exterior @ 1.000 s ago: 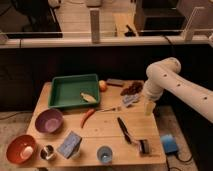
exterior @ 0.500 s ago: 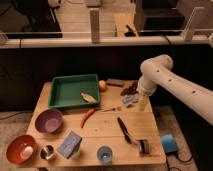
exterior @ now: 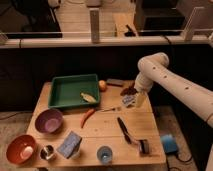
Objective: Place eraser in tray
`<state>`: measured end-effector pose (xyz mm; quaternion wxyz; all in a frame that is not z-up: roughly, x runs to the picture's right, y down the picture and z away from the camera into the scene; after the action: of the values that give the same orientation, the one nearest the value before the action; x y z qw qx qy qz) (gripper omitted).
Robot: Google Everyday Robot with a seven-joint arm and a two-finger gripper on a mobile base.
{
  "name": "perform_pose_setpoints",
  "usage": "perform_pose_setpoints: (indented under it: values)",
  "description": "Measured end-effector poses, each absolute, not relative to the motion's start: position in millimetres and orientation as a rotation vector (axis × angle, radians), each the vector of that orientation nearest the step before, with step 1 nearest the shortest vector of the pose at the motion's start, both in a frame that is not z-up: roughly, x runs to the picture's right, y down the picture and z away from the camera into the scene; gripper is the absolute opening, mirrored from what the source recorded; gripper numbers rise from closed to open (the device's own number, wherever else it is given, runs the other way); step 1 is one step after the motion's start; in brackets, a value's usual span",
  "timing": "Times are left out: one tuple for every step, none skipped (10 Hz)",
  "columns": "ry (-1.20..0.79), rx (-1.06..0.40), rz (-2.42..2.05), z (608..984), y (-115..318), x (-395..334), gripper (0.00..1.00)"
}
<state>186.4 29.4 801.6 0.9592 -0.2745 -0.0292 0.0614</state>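
Closing on the eraser [exterior: 116, 82]
The gripper [exterior: 136, 98] (its grip cannot be told) has shifted left, centre-right of frame, nearer the eraser lying upper centre, right of the tray [exterior: 54, 94]; pickup remains ahead.

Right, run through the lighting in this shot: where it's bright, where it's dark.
Camera view: warm light falls evenly on the table, so the green tray reads clearly. Camera view: the strip behind the table is near black, and the dark eraser at the back edge barely stands out. Camera view: the white arm is bright; the hand, over the table's right rear, looks darker.
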Motion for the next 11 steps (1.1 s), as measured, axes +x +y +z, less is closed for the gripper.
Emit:
perform_pose_setpoints:
  values:
    - [-0.063, -0.553, 0.126, 807, 27, 186, 0.8]
    - [-0.063, -0.55, 0.127, 812, 24, 187, 0.8]
    - [-0.063, -0.546, 0.128, 817, 20, 188, 0.8]
    - [-0.063, -0.544, 0.127, 822, 17, 189, 0.8]
    - [-0.062, -0.541, 0.127, 825, 15, 190, 0.8]
    - [-0.06, -0.535, 0.126, 834, 11, 192, 0.8]
    - [-0.058, -0.532, 0.125, 840, 8, 194, 0.8]
    - [-0.057, -0.53, 0.126, 843, 7, 195, 0.8]
    - [-0.055, -0.528, 0.127, 846, 5, 197, 0.8]
    - [-0.052, -0.525, 0.126, 851, 4, 201, 0.8]
    - [-0.05, -0.522, 0.126, 856, 3, 203, 0.8]
